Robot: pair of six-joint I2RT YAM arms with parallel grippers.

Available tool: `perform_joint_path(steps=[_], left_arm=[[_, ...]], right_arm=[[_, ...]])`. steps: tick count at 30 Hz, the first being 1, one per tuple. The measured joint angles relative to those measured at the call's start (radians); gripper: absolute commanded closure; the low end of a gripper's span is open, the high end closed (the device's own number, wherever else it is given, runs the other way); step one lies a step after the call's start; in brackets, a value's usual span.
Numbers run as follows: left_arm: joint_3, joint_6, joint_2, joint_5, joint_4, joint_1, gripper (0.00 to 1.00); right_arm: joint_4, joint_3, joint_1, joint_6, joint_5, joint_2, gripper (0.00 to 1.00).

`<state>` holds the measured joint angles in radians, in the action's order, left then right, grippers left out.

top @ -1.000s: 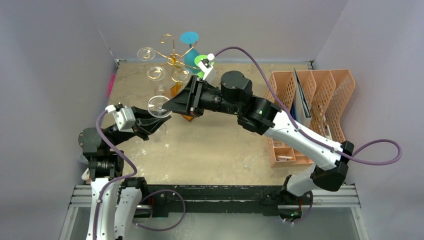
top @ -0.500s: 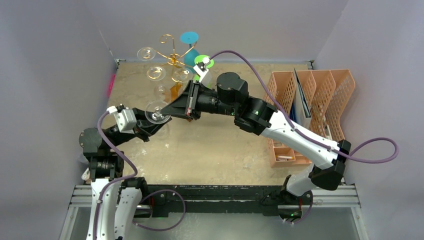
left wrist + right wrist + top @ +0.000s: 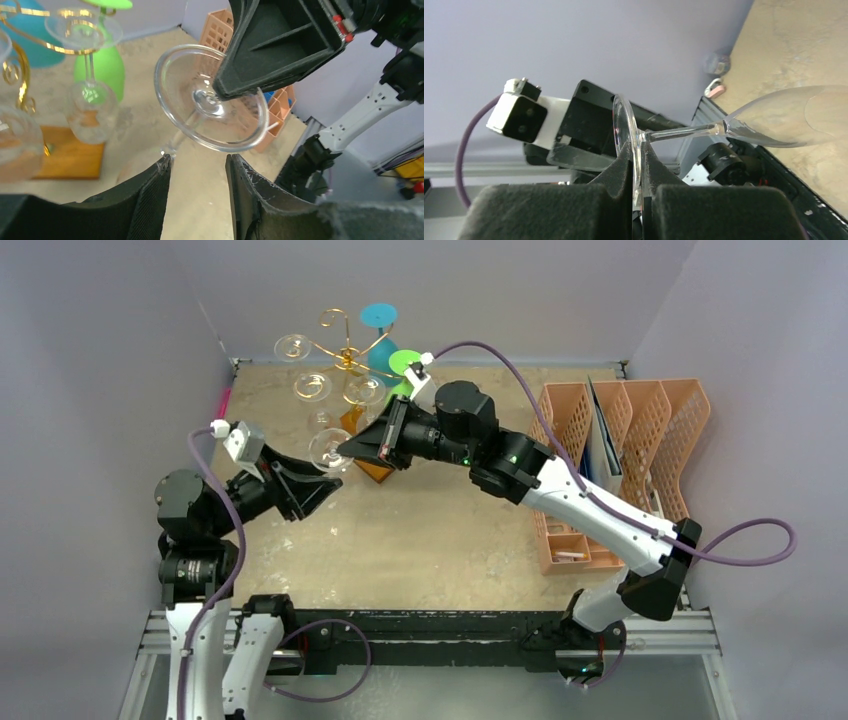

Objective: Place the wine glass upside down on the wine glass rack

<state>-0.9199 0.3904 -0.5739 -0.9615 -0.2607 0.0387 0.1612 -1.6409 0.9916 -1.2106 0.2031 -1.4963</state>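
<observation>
Right jaws clamp the wine glass by its foot; left jaws stand parted near its stem. Orange mesh organizer holds a thin flat item.

The wine glass is before the rack, organizer far right

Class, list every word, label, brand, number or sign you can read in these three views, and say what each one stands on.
No readable text in any view.
Wine glass, wine glass rack, orange mesh organizer: no lettering or marks visible.
Small items in the organizer's front tray: too small to tell whether they carry print.
</observation>
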Motion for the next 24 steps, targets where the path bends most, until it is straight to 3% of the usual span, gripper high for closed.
perform_joint_path(steps=[5,9,19,24], left_arm=[[-0.068,0.113,-0.008,0.052,-0.227,0.0,0.5],[-0.077,0.26,0.0,0.07,-0.304,0.0,0.49],[-0.076,0.619,-0.049,0.079,-0.285,0.0,0.49],[-0.074,0.729,-0.093,0.08,-0.241,0.0,0.66]], right_arm=[[0.013,0.045,-0.019,0.006,-0.034,0.0,1.0],[0.011,0.073,-0.024,0.013,-0.056,0.0,1.0],[-0.001,0.111,-0.024,0.057,-0.05,0.011,1.0],[-0.01,0.133,-0.024,0.078,-0.026,0.047,1.0]])
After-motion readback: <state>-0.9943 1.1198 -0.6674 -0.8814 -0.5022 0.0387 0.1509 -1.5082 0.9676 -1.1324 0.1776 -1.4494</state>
